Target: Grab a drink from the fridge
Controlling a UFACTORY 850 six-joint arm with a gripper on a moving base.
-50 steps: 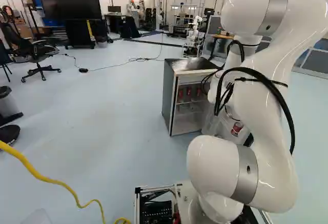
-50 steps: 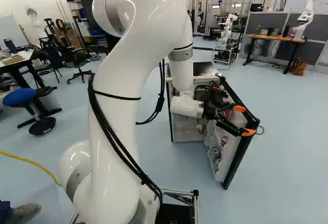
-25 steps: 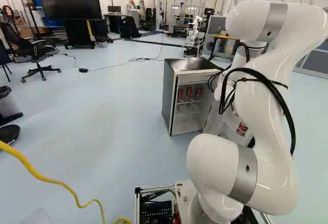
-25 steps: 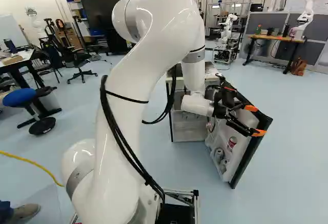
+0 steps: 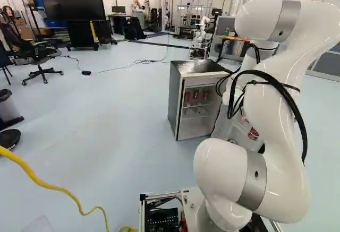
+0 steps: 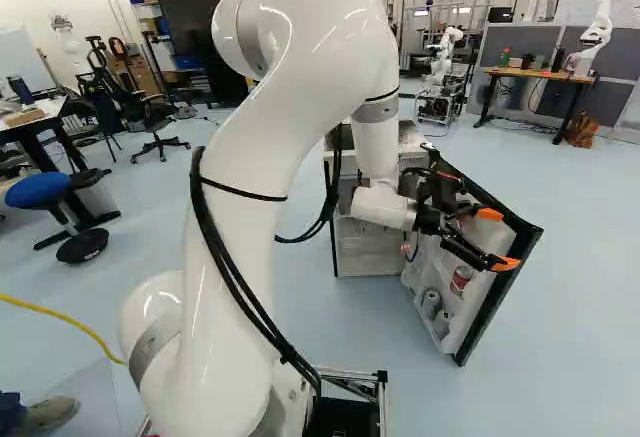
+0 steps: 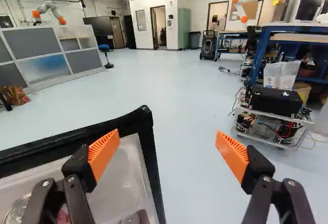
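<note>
Right base view: tool (image 6: 497, 239) spread wide, with nothing held between its two fingers. Its orange pads sit by the top of the fridge's open door (image 6: 490, 309); contact cannot be told here. Door: black rim, whitish inner face, leaning away at an angle. Drinks in the door, below the tool and towards the arm (image 6: 310, 67): one red-and-silver can (image 6: 461, 277), plus two grey cans (image 6: 431, 304) lower down, their rounded ends showing pale. The fridge body stands beyond the door, to the left of the tool.

Left base view: tool hidden behind the arm. Fridge (image 5: 178, 102) is left of the arm, upright, with dark side panel, shiny metallic top and pale front frame. Inside, upper part: three red cans (image 5: 196, 94) in a row, upright. Wire shelving shows beneath them. The red-and-silver can shows again in the door, next to the arm, partly covered and tilted in this view.

Wrist view: tool (image 7: 167, 134) wide, fingers well apart. The door's black corner lies under and between them, nearer one finger; that finger overlaps the rim. Under that same finger: pale, glossy inner face, a cut-off clear container (image 7: 18, 208), and a dark round can end (image 7: 134, 218). Ahead of the tool, well apart: a cart (image 7: 271, 126) bearing a black box (image 7: 275, 100).
</note>
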